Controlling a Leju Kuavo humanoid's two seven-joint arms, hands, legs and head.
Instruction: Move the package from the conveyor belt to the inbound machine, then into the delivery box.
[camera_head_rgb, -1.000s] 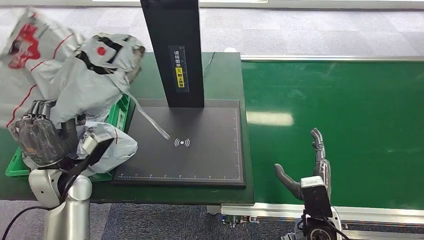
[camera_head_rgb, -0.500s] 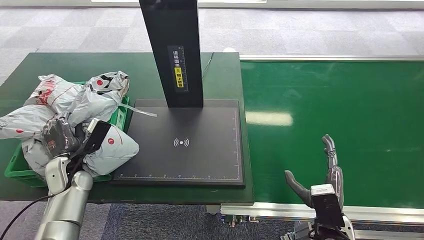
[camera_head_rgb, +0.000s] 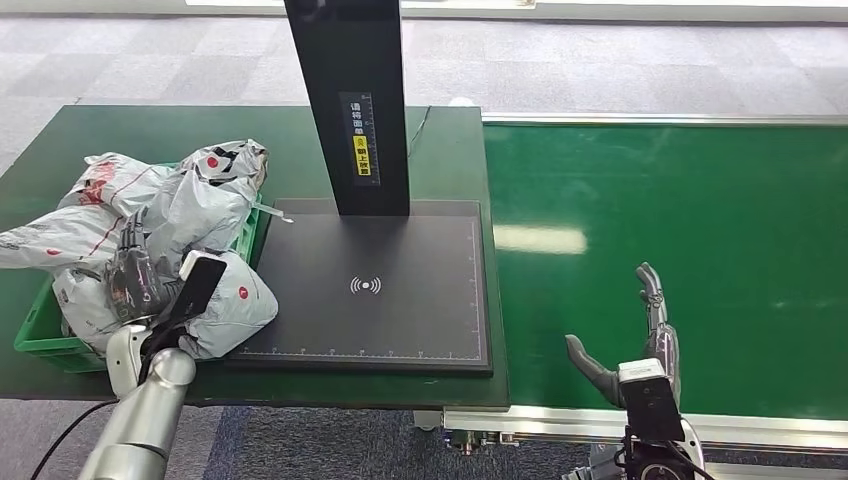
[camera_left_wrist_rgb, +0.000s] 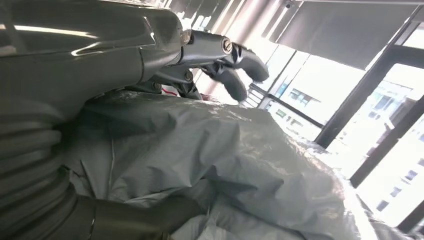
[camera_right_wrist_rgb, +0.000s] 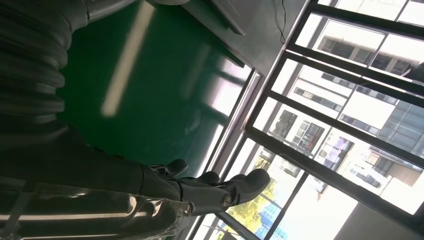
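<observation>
Several grey plastic packages (camera_head_rgb: 200, 200) are heaped in the green delivery box (camera_head_rgb: 35, 335) at the left of the table. My left hand (camera_head_rgb: 135, 272) sits against the front of the heap with its fingers spread upward. In the left wrist view, a crumpled grey package (camera_left_wrist_rgb: 240, 160) lies between the thumb and the straightened fingers (camera_left_wrist_rgb: 240, 60), and the hand (camera_left_wrist_rgb: 150, 55) does not clench it. My right hand (camera_head_rgb: 635, 345) hovers open over the near edge of the green conveyor belt (camera_head_rgb: 700, 200), holding nothing; its fingers (camera_right_wrist_rgb: 240, 185) are stretched out.
The inbound machine's black scan plate (camera_head_rgb: 400, 300) lies between the box and the belt, with its black column (camera_head_rgb: 350, 100) rising at the back. One package (camera_head_rgb: 235, 300) bulges over the box's rim toward the plate. No package lies on the belt (camera_right_wrist_rgb: 140, 90).
My left hand came down from high in front of the camera with a grey package, set it on the heap in the box, and its fingers spread. The right hand barely moved.
</observation>
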